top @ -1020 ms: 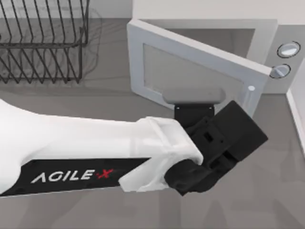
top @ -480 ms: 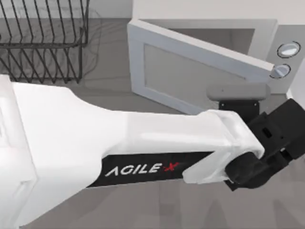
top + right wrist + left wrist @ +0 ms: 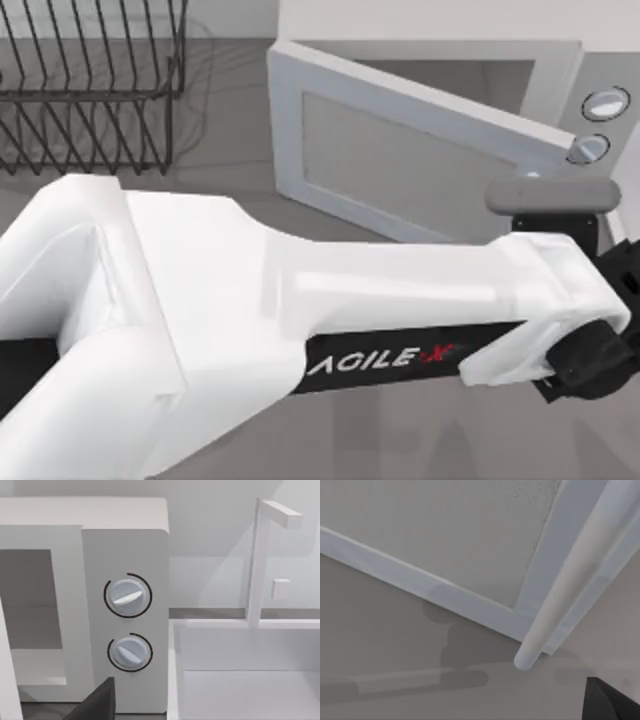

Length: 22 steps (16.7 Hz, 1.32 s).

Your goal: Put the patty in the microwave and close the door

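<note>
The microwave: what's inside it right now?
Through the part-open door, the microwave shows a dark grey back wall and a strip of floor, with no patty on the visible parts. The door covers the rest of the cavity. The left arm's gripper is near the door's handle.

1 microwave point(image 3: 560, 70), 1 door point(image 3: 400, 160), 2 knobs point(image 3: 127, 596), 1 wire rack point(image 3: 90, 90).

Seen from overhead, the top view looks down on the large white box-shaped microwave point(image 3: 560, 90). The left wrist view sits very close to its white windowed door point(image 3: 445, 540); the right wrist view faces the microwave's knob panel head-on.
</note>
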Each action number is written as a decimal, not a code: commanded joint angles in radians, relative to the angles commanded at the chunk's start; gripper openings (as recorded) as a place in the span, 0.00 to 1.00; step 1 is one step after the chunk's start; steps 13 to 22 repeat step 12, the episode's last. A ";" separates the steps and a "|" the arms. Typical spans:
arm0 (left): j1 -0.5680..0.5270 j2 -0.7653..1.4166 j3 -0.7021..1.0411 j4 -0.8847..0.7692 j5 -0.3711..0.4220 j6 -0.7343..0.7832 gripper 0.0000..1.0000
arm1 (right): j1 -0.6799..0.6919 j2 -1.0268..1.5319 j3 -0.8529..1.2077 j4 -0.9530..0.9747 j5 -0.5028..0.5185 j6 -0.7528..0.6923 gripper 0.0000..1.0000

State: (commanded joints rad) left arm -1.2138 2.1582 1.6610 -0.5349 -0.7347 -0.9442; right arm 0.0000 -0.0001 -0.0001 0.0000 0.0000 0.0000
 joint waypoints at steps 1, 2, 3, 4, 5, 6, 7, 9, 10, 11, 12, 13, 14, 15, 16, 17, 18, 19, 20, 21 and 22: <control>0.006 -0.004 -0.002 0.003 0.002 0.001 0.00 | 0.000 0.000 0.000 0.000 0.000 0.000 1.00; 0.008 -0.001 0.001 0.004 0.004 0.004 0.00 | 0.000 0.000 0.000 0.000 0.000 0.000 1.00; 0.019 0.010 0.015 0.008 0.009 0.015 0.00 | 0.000 0.000 0.000 0.000 0.000 0.000 1.00; 0.035 0.027 0.038 0.014 0.018 0.033 0.00 | 0.000 0.000 0.000 0.000 0.000 0.000 1.00; 0.056 0.050 0.068 0.022 0.031 0.057 0.00 | 0.000 0.000 0.000 0.000 0.000 0.000 1.00; 0.080 0.075 0.101 0.031 0.048 0.084 0.00 | 0.000 0.000 0.000 0.000 0.000 0.000 1.00; 0.107 0.102 0.135 0.040 0.065 0.113 0.00 | 0.000 0.000 0.000 0.000 0.000 0.000 1.00; 0.159 0.148 0.198 0.059 0.095 0.167 0.00 | 0.000 0.000 0.000 0.000 0.000 0.000 1.00; 0.178 0.164 0.220 0.066 0.105 0.187 0.00 | 0.000 0.000 0.000 0.000 0.000 0.000 1.00; 0.189 0.172 0.232 0.070 0.110 0.198 0.00 | 0.000 0.000 0.000 0.000 0.000 0.000 1.00; 0.191 0.173 0.233 0.071 0.111 0.200 0.00 | 0.000 0.000 0.000 0.000 0.000 0.000 1.00; 0.191 0.173 0.233 0.071 0.111 0.200 0.00 | 0.000 0.000 0.000 0.000 0.000 0.000 1.00; 0.191 0.173 0.233 0.071 0.111 0.200 0.00 | 0.000 0.000 0.000 0.000 0.000 0.000 1.00; 0.191 0.173 0.233 0.071 0.111 0.200 0.00 | 0.000 0.000 0.000 0.000 0.000 0.000 1.00; 0.191 0.173 0.233 0.071 0.111 0.200 0.00 | 0.000 0.000 0.000 0.000 0.000 0.000 1.00; 0.191 0.173 0.233 0.071 0.111 0.200 0.00 | 0.000 0.000 0.000 0.000 0.000 0.000 1.00; 0.191 0.173 0.233 0.071 0.111 0.200 0.00 | 0.000 0.000 0.000 0.000 0.000 0.000 1.00; 0.191 0.173 0.233 0.071 0.111 0.200 0.00 | 0.000 0.000 0.000 0.000 0.000 0.000 1.00; 0.191 0.173 0.233 0.071 0.111 0.200 0.00 | 0.000 0.000 0.000 0.000 0.000 0.000 1.00; 0.191 0.173 0.233 0.071 0.111 0.200 0.00 | 0.000 0.000 0.000 0.000 0.000 0.000 1.00; 0.191 0.173 0.233 0.071 0.111 0.200 0.00 | 0.000 0.000 0.000 0.000 0.000 0.000 1.00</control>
